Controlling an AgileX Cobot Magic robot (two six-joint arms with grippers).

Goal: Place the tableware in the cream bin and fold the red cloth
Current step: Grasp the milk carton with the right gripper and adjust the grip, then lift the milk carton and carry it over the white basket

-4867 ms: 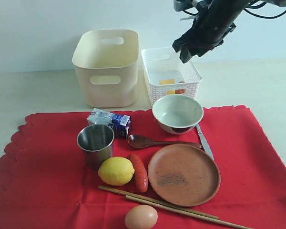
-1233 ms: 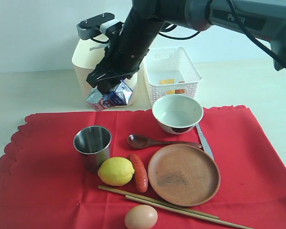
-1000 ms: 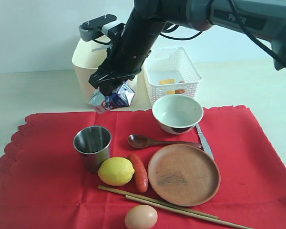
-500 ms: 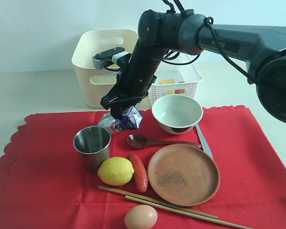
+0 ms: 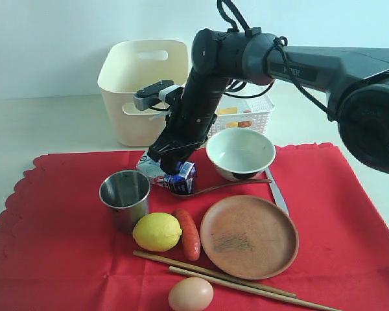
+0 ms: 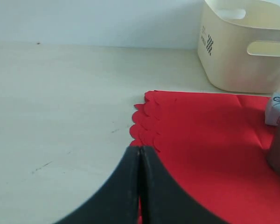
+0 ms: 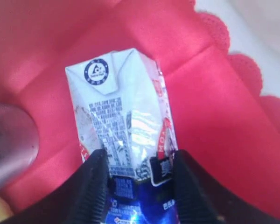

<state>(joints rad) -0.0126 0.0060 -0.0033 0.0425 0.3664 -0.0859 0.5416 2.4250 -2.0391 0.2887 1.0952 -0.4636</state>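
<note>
Grasps the blue-white carton (image 7: 122,122) with the right pincer (image 7: 141,183), clenches the left pincer (image 6: 140,185) on nothing; shows tableware (image 5: 248,236) outside the cream bin (image 5: 140,76), red cloth (image 5: 58,249) unfolded.

The pale table (image 5: 52,123) bears the red cloth (image 5: 58,259), cream bin (image 5: 131,129) and white basket (image 5: 258,115).

A small blue-and-white paper carton (image 5: 183,179) (image 7: 123,116) lies tilted, just behind a yellow lemon (image 5: 157,231). A red sausage (image 5: 190,234) touches the lemon's side, and a brown egg (image 5: 190,294) lies nearest the camera. Farther back on the pale counter (image 5: 52,123) stands a white lattice plastic basket (image 5: 259,120) holding a yellow piece (image 5: 228,111).
</note>
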